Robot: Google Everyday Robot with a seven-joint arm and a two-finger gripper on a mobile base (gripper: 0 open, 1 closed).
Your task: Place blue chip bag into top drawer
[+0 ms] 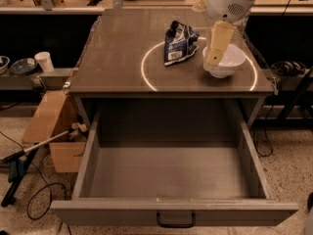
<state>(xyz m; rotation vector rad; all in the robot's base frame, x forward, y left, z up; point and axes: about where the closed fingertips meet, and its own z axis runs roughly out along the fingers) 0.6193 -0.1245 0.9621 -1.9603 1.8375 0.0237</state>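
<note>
Gripper hanging over white bowl, just beside blue chip bag.
I'm lining up on the bag, which is lying on the tabletop; top drawer is standing open to receive it. Gripper opening: fully open.

I've got the gripper hanging over the white bowl, which crowds the right side of the blue chip bag, while the tabletop left of it is open and the pulled-out top drawer below offers free room.
</note>
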